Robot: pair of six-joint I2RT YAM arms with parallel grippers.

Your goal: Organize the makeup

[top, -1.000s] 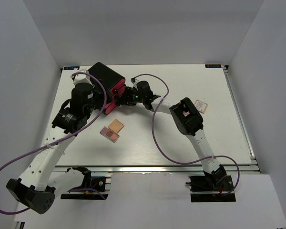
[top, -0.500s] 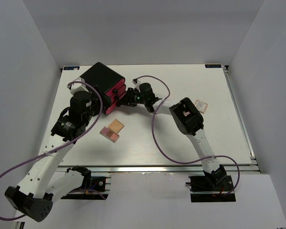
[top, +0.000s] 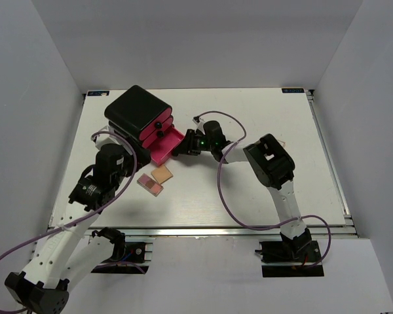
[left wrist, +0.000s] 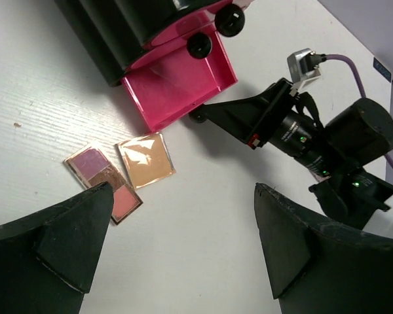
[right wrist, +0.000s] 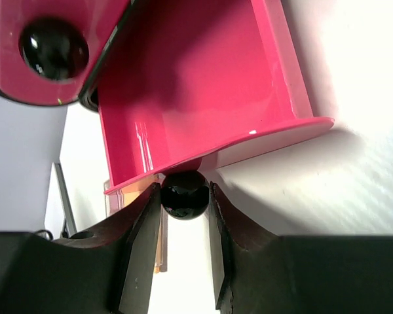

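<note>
A pink-brown eyeshadow palette (top: 150, 185) and a tan compact (top: 161, 174) lie side by side on the table, just in front of the black box with pink drawers (top: 137, 111). Its bottom drawer (top: 164, 145) stands pulled out and empty. My right gripper (top: 181, 148) is shut on that drawer's black knob (right wrist: 185, 193). My left gripper (top: 126, 171) is open and empty, hovering just left of the palette (left wrist: 105, 184) and compact (left wrist: 146, 160). Tubes and pencils are out of view.
The box's two upper drawers are shut, two knobs (right wrist: 54, 40) showing above the open drawer. The right arm (top: 270, 163) stretches across the middle of the table. White walls close in the table on three sides.
My right gripper has pulled the bottom drawer out toward the right and front. My left arm has drawn back from the box toward the near left.
</note>
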